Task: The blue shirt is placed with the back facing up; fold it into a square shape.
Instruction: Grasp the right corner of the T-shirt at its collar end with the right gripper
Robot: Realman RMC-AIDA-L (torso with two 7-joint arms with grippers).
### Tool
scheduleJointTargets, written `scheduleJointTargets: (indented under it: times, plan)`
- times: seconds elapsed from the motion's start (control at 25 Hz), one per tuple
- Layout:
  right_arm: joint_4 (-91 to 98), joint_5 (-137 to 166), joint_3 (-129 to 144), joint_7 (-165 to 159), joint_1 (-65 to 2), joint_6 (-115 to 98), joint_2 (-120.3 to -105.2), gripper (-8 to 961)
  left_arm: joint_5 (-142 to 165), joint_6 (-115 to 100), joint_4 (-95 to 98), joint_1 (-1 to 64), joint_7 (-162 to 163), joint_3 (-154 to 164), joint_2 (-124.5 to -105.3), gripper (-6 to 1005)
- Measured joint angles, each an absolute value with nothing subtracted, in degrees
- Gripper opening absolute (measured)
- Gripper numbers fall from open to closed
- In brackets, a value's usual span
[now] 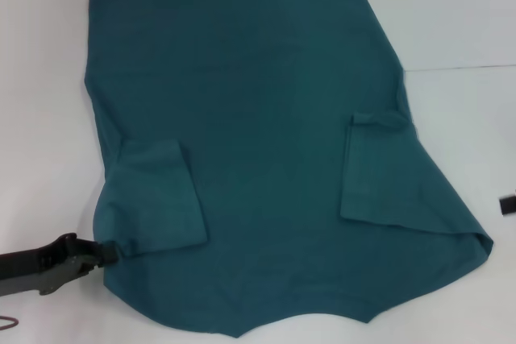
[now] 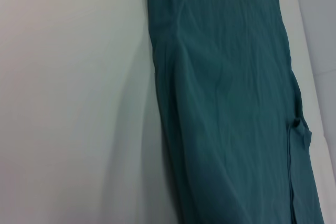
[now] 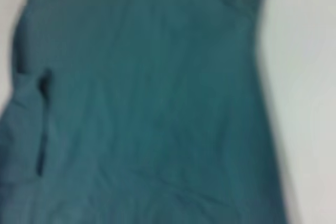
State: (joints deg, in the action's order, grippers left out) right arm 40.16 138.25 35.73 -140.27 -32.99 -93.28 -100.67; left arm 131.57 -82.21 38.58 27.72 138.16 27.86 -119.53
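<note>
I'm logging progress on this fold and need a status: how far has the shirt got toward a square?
Done: both sleeves of the blue shirt lie folded inward over the body.

In hand: the left gripper is at the near left edge, by the folded sleeve; it grips the shirt's edge. The right gripper barely shows at the right edge.

Left: the body is still spread wide, so the side and lengthwise folds remain.

No text, label, brand, number or sign can be read in any view; the blue shirt (image 1: 266, 142) shows plain fabric with no print; the white table (image 1: 451, 22) bears no markings either.
</note>
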Motion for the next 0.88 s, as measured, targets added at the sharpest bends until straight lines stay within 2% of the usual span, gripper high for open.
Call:
scheduleJointTargets:
  times: [0.2, 0.48, 0.88]
  plan:
    - [40.17, 142.44, 35.86, -139.25, -33.14, -92.45, -101.30, 517, 131.55, -82.13, 38.64, 27.75, 138.25, 27.86, -119.53, 20]
    - [40.10, 146.06, 36.39, -137.80, -34.26, -89.46, -103.58, 516, 131.48, -82.08, 38.36, 27.77, 138.24, 27.86, -119.53, 21]
    - [39.57, 149.68, 37.00, -137.64, -35.98, -87.28, -105.80, 514, 131.48, -81.93, 38.32, 27.76, 138.22, 27.86, -119.53, 21]
